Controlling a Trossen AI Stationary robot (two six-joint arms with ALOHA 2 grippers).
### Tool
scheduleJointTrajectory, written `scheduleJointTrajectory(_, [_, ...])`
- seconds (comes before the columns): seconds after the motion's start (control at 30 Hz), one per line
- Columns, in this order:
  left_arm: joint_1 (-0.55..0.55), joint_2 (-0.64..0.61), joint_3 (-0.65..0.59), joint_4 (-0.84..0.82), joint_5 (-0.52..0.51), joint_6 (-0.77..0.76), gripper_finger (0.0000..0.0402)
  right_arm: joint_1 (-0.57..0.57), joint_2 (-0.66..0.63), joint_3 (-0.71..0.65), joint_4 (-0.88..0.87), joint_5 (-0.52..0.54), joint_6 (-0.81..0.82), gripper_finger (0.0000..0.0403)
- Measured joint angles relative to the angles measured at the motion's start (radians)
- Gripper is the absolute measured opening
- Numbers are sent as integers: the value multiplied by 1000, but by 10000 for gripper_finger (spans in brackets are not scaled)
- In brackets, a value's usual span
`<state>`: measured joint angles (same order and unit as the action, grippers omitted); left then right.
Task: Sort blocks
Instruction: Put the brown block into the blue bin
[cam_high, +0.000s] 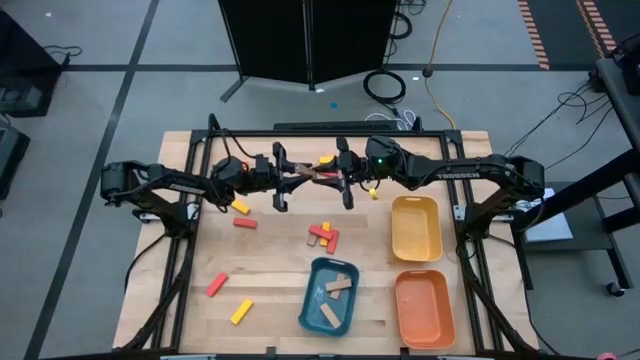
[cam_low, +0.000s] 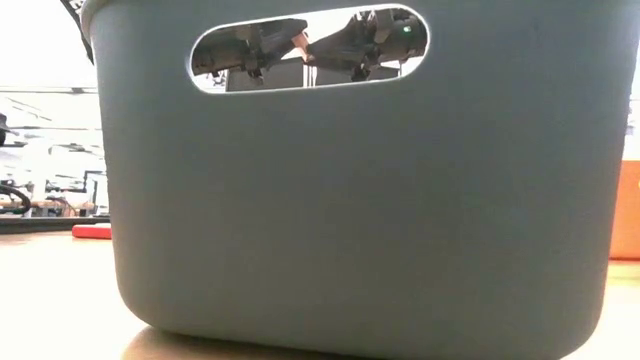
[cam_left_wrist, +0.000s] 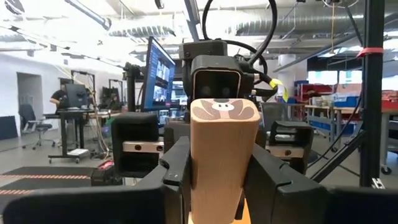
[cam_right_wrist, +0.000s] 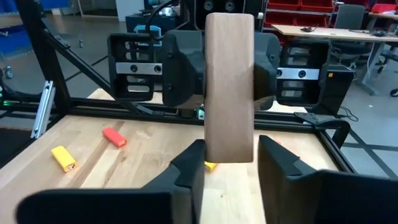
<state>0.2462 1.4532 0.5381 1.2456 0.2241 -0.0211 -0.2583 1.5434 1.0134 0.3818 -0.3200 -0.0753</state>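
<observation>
A tan wooden block (cam_high: 308, 175) is held in the air over the table's far middle, between my two grippers, which face each other. My left gripper (cam_high: 293, 177) is shut on it. My right gripper (cam_high: 338, 175) is open, with its fingers (cam_right_wrist: 193, 165) on either side of the block's free end (cam_right_wrist: 229, 146). I cannot tell whether they touch it. Loose red and yellow blocks lie flat on the table: yellow (cam_high: 240, 207), red (cam_high: 245, 222), a red and tan cluster (cam_high: 323, 235), red (cam_high: 217, 284) and yellow (cam_high: 241, 311). My left gripper pinches the tan block's lower sides (cam_left_wrist: 221, 174) between its two fingers (cam_left_wrist: 177, 168). The fingers point level toward the table's right, and the block runs along them. It is lifted clear, and its free end (cam_left_wrist: 224, 111) points at the right gripper.
A blue tray (cam_high: 312, 300) with tan blocks in it sits at the near middle. A yellow tray (cam_high: 416, 250) and an orange tray (cam_high: 424, 335) stand on the right. The blue tray's wall (cam_low: 350, 220) fills the low view. A black frame rail runs along the far edge.
</observation>
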Motion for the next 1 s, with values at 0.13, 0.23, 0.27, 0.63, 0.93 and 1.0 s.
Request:
scheduleJointTrajectory(0.13, [0,-27,0,-49,3,-3,87,-20,-53,1,-71,5,0,110])
scheduleJointTrajectory(0.23, [0,-82,0,-136,8,-3,87,-33,-118,1,-174,9,3,125])
scheduleJointTrajectory(0.27, [0,-107,0,-180,8,-3,87,-36,-138,1,-209,9,9,128])
scheduleJointTrajectory(0.63, [-234,-264,2,-519,-243,0,87,18,-240,1,-401,4,73,128])
scheduleJointTrajectory(0.93, [-611,-110,134,-677,-724,-171,87,146,-241,1,-586,4,79,128])
scheduleJointTrajectory(1.0, [-671,-43,202,-740,-799,-231,87,187,-241,1,-627,4,89,128])
